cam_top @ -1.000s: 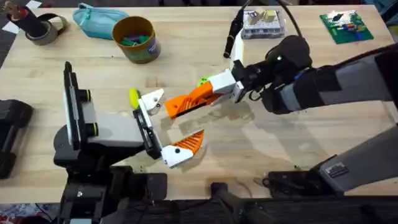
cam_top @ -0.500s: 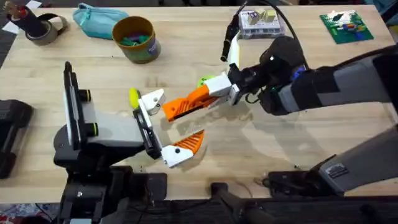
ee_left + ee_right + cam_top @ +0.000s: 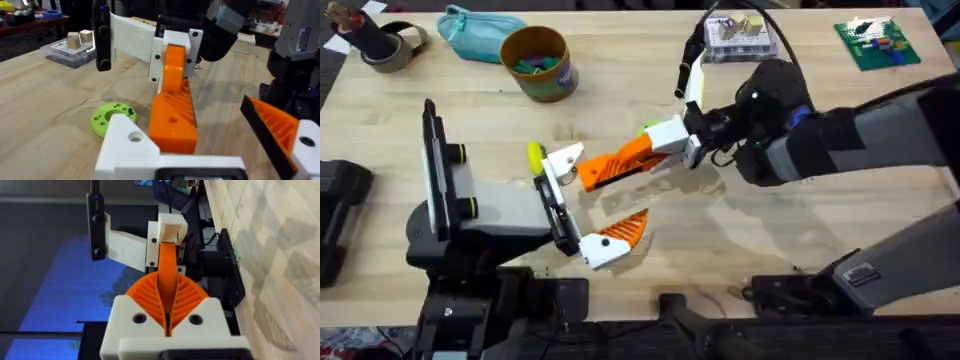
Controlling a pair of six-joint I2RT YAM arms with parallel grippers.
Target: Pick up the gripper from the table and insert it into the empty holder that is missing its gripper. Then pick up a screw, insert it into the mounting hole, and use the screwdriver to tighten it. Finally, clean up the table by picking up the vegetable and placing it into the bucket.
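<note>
My right gripper (image 3: 660, 142) is shut on nothing, its fingers an orange ribbed wedge held level above the table. The wedge's end touches the holder (image 3: 563, 160), a white bracket beside a yellow-green knob (image 3: 534, 153). In the right wrist view the orange pads (image 3: 187, 297) are shut in line with the holder (image 3: 167, 230). My left gripper (image 3: 590, 200) stands open, the holder on one side and its orange finger (image 3: 620, 230) on the other. The mustard bucket (image 3: 538, 62) stands at the back left. The screwdriver and vegetable are out of view.
A lime-green disc with holes (image 3: 648, 130) lies behind the wedge. A teal pouch (image 3: 475, 35) and a tape roll (image 3: 390, 45) sit at the back left. At the back right are a clear box (image 3: 742, 38) and a green board (image 3: 875, 42).
My right gripper has moved its orange fingers slightly left, closer into the holder. The left arm has not moved.
</note>
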